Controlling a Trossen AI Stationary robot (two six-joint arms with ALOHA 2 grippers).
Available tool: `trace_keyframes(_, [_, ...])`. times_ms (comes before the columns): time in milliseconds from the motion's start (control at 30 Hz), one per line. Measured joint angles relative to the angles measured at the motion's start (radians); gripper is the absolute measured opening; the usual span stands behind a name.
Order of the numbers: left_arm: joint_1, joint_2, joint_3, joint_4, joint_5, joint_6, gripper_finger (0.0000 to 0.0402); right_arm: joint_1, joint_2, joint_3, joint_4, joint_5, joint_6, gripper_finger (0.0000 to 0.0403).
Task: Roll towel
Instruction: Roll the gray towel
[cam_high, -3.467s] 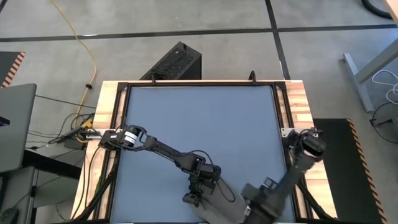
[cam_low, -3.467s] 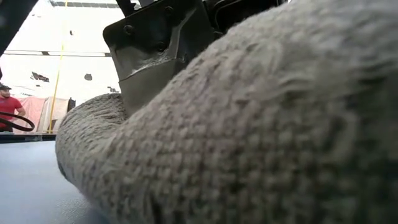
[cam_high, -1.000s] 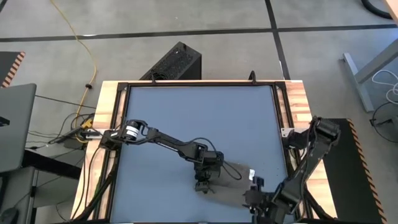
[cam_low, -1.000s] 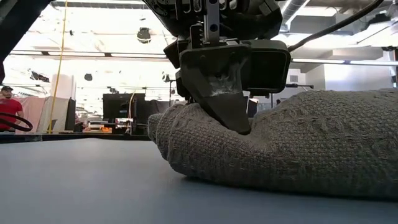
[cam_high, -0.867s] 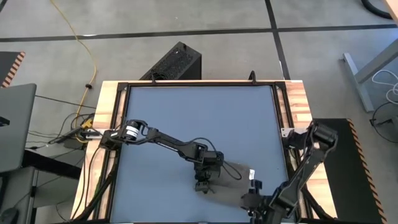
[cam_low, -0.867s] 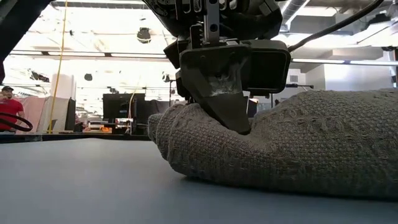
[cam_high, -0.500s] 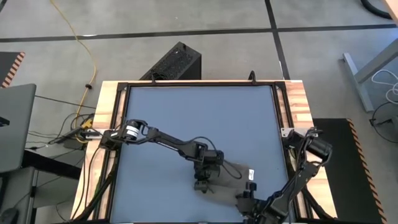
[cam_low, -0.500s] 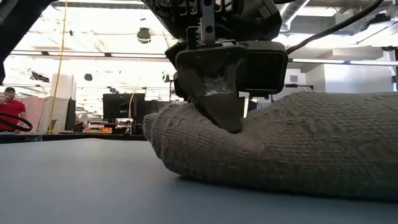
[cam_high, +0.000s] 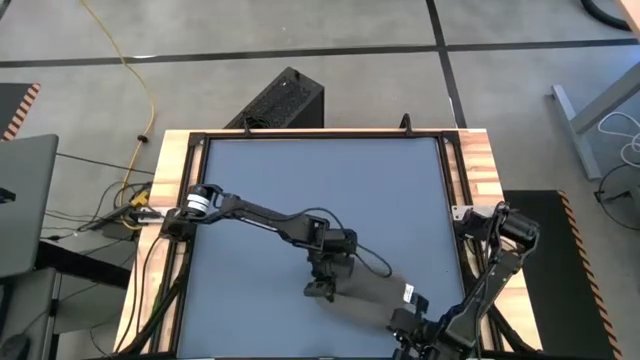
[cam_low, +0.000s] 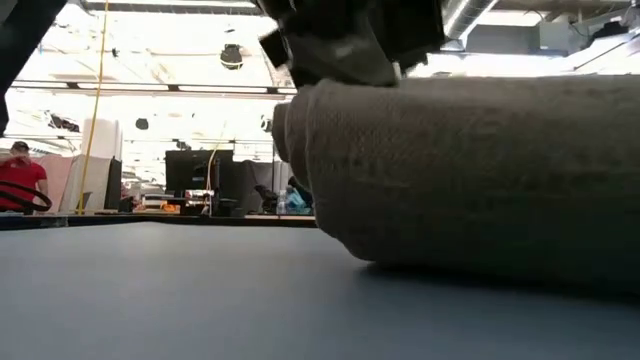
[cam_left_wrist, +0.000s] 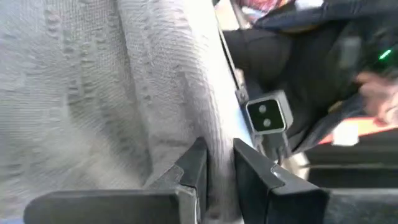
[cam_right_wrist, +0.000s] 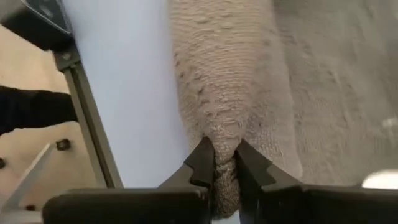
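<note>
Taupe grey-brown knitted cloth towel (cam_high: 375, 290) lying rolled near the front right of the blue-grey table (cam_high: 300, 190), left gripper (cam_left_wrist: 217, 168) pinching a fold at one end, right gripper (cam_right_wrist: 225, 163) clenched on the other end by the table's edge

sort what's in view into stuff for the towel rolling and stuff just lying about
For the job:
- towel
- left tool, pinching the towel
- right tool, pinching the towel's edge

Just lying about:
- black box on the floor
- yellow cable
- person in red far off
</note>
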Motion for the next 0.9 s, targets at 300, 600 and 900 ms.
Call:
trace_keyframes(300, [-0.059,-0.039,-0.002,-0.106,-0.223,0.11,0.0055,0.004,-0.014,-0.005,-0.048,-0.068,0.165,0.0052])
trace_keyframes(600, [-0.166,-0.117,0.0,0.006,-0.436,0.218,0.0049,0.004,-0.016,-0.005,-0.091,-0.063,0.347,0.0052])
trace_keyframes(900, [-0.308,-0.047,-0.002,0.236,-0.901,0.493,0.0058,0.062,-0.018,-0.005,-0.149,-0.057,0.492,0.0052])
